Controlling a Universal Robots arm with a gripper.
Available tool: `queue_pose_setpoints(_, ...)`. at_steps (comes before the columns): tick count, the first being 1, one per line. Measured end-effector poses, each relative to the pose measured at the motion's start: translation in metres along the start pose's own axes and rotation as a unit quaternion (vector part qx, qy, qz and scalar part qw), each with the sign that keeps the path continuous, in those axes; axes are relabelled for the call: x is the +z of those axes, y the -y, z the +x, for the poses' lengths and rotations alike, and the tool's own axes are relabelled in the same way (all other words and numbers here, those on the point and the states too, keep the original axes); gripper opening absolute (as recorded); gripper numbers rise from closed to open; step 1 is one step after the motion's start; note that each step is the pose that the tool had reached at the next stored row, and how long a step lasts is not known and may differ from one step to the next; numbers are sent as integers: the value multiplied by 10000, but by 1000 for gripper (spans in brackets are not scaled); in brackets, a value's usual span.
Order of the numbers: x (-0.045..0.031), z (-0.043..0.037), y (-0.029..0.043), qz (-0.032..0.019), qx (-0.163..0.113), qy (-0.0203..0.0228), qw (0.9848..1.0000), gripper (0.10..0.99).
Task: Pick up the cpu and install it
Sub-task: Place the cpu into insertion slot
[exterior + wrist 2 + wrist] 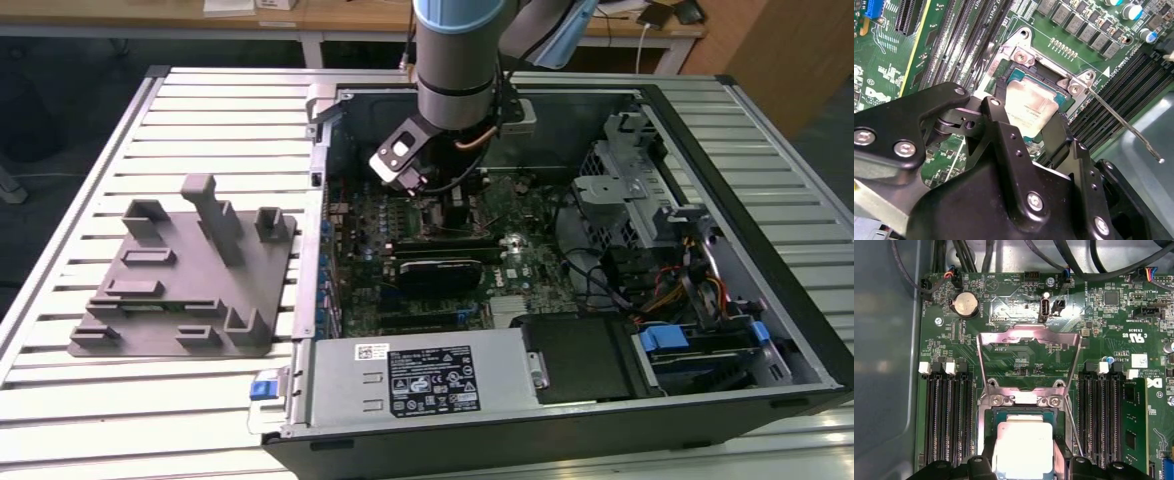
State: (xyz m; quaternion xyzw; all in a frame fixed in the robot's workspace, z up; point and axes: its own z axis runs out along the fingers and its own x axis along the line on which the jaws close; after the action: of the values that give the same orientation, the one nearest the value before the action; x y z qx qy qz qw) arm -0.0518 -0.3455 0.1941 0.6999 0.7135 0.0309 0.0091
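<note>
Cpu (1021, 447): silver top, lying square over the open socket (1024, 411) on the motherboard. The tool (1023, 462) is clamped on it, one black finger (985, 455) against each of two opposite edges. In the second wrist view the cpu (1029, 107) carries faint print, too pale to read, and the thin socket lever (1124, 125) stands swung out to one side.

Nearest me: the slatted metal tabletop (80, 420), then the near edge of the open computer case (801, 300). The power supply (334, 400) lies there with a black label (416, 380) of small white print and symbols; a blue tab (270, 388) sits at its corner.

To the exterior view's left: the grey fixture block (187, 280), well apart from the case.

Mid-case: the arm (461, 50) comes straight down, tool (447, 195) low over the board.

Beyond the socket: the load plate (1026, 347) is hinged up and open. Memory slots (946, 415) flank the socket on both sides. A coin cell (965, 305) sits further on, and a white sticker (1139, 361) with dark print lies off to one side.
</note>
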Motion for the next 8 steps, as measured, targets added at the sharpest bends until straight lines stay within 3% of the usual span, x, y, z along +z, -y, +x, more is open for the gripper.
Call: queue_pose_setpoints(8,12,0,1,2,-22,0,10000,533)
